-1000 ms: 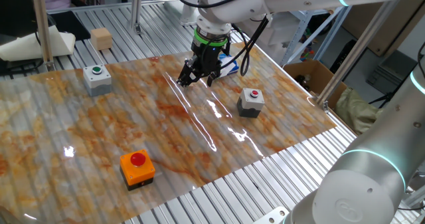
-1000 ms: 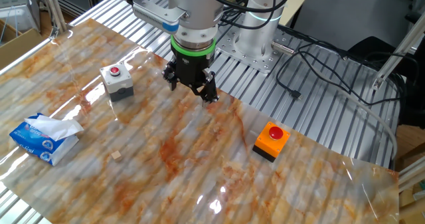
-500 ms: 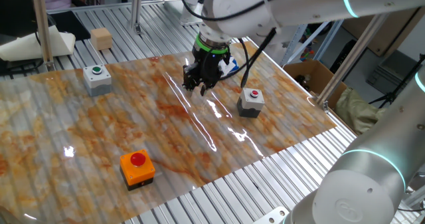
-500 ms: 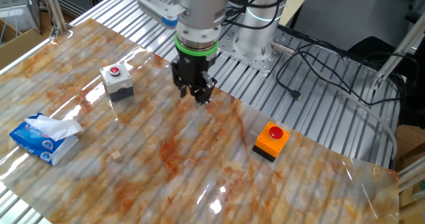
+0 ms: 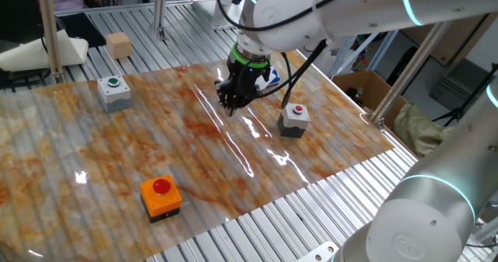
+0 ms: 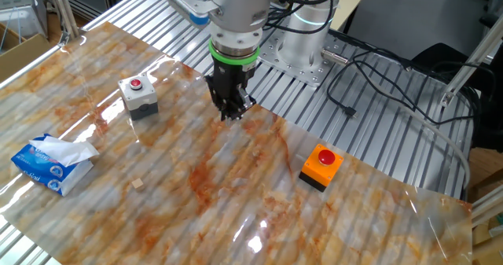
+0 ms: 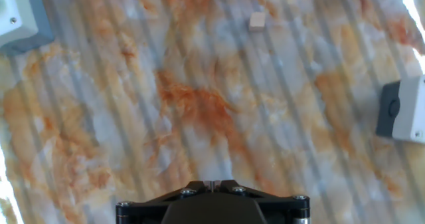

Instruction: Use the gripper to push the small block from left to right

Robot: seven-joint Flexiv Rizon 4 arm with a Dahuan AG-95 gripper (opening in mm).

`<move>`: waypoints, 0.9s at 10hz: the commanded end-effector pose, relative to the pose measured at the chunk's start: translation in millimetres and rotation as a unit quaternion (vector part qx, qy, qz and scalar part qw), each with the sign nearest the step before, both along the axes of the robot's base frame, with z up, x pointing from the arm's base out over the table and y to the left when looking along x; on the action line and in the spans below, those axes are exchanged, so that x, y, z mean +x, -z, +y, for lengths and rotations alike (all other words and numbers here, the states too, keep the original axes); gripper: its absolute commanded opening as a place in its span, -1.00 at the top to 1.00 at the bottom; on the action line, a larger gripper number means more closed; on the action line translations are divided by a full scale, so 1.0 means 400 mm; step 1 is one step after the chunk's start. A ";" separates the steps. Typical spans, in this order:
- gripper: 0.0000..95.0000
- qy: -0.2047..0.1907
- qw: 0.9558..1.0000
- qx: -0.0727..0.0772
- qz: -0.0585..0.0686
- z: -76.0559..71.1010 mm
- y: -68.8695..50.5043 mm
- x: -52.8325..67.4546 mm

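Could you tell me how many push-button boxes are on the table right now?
3: a green-button box far left, a red-button grey box right, and an orange box near the front.

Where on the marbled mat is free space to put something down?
Free: the wide middle between the orange button box, the small block and the gripper. Tighter: the corner holding the tissue pack and the red-button grey box.

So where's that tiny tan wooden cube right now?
In the other fixed view, the tiny tan wooden cube lies alone on the marbled mat, right of the blue tissue pack, well clear of the closed black gripper.
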State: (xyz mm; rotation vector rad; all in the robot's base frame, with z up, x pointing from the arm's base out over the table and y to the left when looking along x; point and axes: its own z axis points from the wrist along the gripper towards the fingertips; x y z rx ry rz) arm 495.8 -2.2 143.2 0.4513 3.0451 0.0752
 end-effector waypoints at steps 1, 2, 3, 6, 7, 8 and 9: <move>1.00 -0.038 0.999 -0.007 0.001 -0.027 0.009 0.003; 1.00 -0.049 0.999 -0.008 0.001 -0.045 0.019 0.005; 1.00 -0.059 0.998 -0.011 -0.001 -0.058 0.028 0.009; 1.00 -0.088 0.996 -0.015 -0.002 -0.100 0.046 0.017; 1.00 -0.098 0.995 -0.015 -0.002 -0.125 0.058 0.026; 1.00 -0.105 0.994 -0.016 -0.003 -0.137 0.064 0.034; 1.00 -0.111 0.994 -0.016 -0.003 -0.148 0.066 0.045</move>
